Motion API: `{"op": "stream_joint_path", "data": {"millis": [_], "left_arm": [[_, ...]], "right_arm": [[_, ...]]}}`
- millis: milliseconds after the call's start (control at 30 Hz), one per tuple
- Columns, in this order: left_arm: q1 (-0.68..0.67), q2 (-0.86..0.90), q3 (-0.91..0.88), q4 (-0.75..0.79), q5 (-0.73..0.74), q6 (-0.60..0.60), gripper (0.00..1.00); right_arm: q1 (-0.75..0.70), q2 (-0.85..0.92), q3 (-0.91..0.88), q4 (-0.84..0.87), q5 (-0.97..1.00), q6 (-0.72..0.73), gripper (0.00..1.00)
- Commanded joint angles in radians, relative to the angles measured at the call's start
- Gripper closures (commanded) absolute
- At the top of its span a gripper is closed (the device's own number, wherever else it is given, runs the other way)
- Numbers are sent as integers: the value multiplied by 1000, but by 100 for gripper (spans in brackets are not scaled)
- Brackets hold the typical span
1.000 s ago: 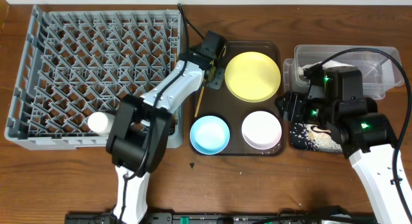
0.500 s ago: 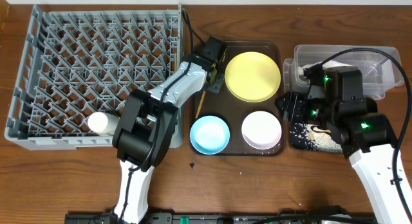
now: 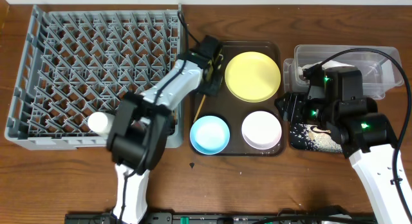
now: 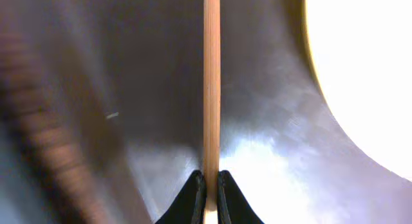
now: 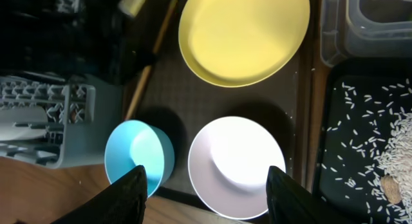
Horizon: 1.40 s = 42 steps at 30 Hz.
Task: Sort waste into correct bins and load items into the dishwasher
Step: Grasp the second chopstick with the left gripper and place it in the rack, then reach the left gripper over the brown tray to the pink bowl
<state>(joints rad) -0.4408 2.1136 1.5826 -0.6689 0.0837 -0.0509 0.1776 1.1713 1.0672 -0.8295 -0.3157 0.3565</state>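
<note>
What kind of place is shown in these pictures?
Likely a lab tabletop staged as a dish-clearing station: a wooden table holds a grey dish rack and a brown serving tray with a yellow plate.

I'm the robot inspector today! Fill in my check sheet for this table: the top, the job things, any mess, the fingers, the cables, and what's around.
Surface: wooden table with a brown serving tray on it.
Job's things: yellow plate, blue bowl and white bowl on the serving tray; grey dish rack; clear tub; black tray holding rice.
Clutter: dark speck on the table; white round thing in the rack.
Grippers: left gripper fingers shut on a chopstick; right gripper open, empty, beside the serving tray.
Cables: black cable over the right arm.
Surroundings: nothing seen.
</note>
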Motion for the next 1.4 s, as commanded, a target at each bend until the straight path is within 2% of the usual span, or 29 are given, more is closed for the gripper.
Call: {"op": "stream_joint_path", "data": {"millis": [0, 100, 200, 333, 433, 600, 733, 767, 800, 867, 900, 1133, 1367], "left_arm": [[17, -195, 35, -34, 10, -9, 92], [30, -288, 35, -98, -18, -9, 92], [50, -336, 34, -180, -108, -19, 92], [93, -327, 13, -227, -202, -130, 91], [137, -304, -28, -196, -194, -179, 91], [165, -242, -46, -165, -117, -135, 90], [165, -211, -46, -164, -118, -126, 87], [165, -212, -46, -164, -118, -126, 85], [165, -219, -41, -169, -117, -126, 78], [165, -241, -21, -194, -117, -126, 54], [165, -258, -9, -212, -117, -127, 51], [165, -465, 13, -330, -109, -127, 45], [165, -741, 12, -447, -110, -126, 28]], "right_arm": [[-6, -2, 5, 0, -14, 10, 43], [-6, -2, 5, 0, -14, 10, 43], [-6, -2, 5, 1, -14, 10, 43], [-6, -2, 5, 3, -14, 10, 42], [-6, -2, 5, 4, -14, 10, 42], [-6, -2, 5, 7, -14, 10, 42], [-6, -2, 5, 7, -14, 10, 43], [-6, -2, 5, 7, -14, 10, 42], [-6, -2, 5, 7, -14, 10, 42], [-6, -2, 5, 7, -14, 9, 42], [-6, -2, 5, 9, -14, 9, 42], [-6, -2, 5, 52, -10, 2, 41], [-6, -2, 5, 80, -10, -34, 35]]}}
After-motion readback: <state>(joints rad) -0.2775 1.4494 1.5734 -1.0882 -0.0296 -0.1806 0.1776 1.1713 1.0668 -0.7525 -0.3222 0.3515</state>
